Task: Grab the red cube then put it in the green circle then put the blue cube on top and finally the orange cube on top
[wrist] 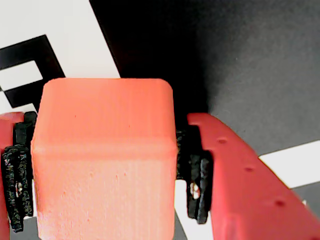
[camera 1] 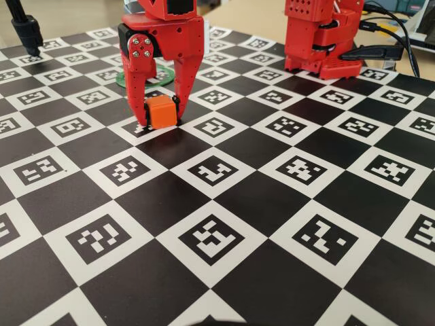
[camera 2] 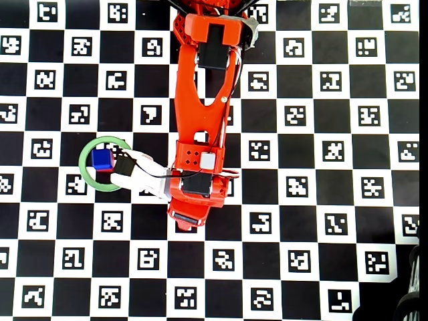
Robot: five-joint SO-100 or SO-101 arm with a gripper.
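The orange cube rests on the checkered board, and my gripper is shut on it, one red finger on each side. In the wrist view the orange cube fills the space between the black pads of my gripper. The green circle lies left of the arm in the overhead view, with the blue cube inside it. In the fixed view the green circle shows partly behind the gripper. The red cube is hidden. The arm covers the orange cube in the overhead view.
The board is a black-and-white marker checkerboard. The arm's red base stands at the back right with cables beside it. A black stand is at the back left.
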